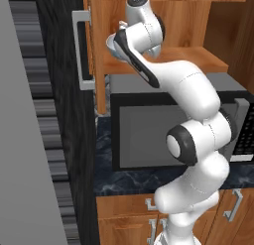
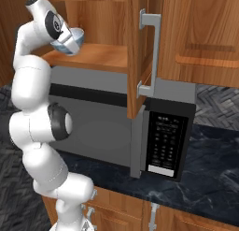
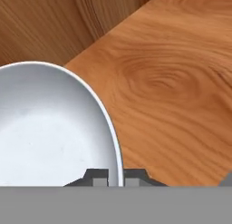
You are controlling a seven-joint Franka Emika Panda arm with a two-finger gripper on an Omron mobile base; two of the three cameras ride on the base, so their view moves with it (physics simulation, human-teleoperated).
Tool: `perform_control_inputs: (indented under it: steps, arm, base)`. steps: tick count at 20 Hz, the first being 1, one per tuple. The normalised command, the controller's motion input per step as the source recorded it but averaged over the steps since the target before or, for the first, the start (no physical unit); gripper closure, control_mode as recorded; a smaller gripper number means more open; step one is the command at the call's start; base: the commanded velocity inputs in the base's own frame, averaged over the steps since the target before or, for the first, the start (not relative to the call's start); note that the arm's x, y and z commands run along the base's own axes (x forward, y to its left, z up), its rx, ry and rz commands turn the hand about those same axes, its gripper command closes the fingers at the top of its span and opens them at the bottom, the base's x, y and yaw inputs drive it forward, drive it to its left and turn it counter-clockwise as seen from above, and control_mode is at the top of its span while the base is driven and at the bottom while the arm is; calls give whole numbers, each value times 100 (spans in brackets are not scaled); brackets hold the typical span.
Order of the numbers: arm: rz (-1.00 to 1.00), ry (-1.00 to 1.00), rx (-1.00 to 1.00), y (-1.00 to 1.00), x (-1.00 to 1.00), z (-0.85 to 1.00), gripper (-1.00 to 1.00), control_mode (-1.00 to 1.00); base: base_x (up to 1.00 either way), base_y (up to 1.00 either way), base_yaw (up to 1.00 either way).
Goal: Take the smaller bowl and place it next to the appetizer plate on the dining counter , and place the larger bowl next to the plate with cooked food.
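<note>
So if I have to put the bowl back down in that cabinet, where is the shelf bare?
The cabinet shelf shows bare wood beside the smaller bowl, out to its front edge above the microwave. It is tight at the bowl's rim, where the pincer straddles it.

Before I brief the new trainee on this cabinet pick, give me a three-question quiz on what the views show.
1. True or false: the smaller bowl sits on the microwave.
2. The gripper has its fingers: A) either side of the bowl's rim, B) on a cabinet handle, C) far from everything.
3. What does the bowl rest on or hang over?

Key: 1 false. 2 A. 3 The wooden cabinet shelf.
</note>
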Motion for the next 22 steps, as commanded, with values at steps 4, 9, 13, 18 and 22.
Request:
perform_control_inputs:
  steps: [4, 9, 13, 18, 22]
  arm:
    - [-12, 8, 0, -48, -98, 8, 100, -100]
    - [-10, 1, 2, -66, -100, 4, 100, -100]
    - [-6, -2, 10, -77, -100, 15, 100, -100]
    - [0, -9, 10, -50, -100, 12, 100, -100]
    - [1, -9, 0, 0, -100, 0, 100, -100]
  base:
    - [0, 0, 0]
    - [0, 0, 0]
    - [0, 0, 0]
    - [0, 0, 0]
    - [0, 0, 0]
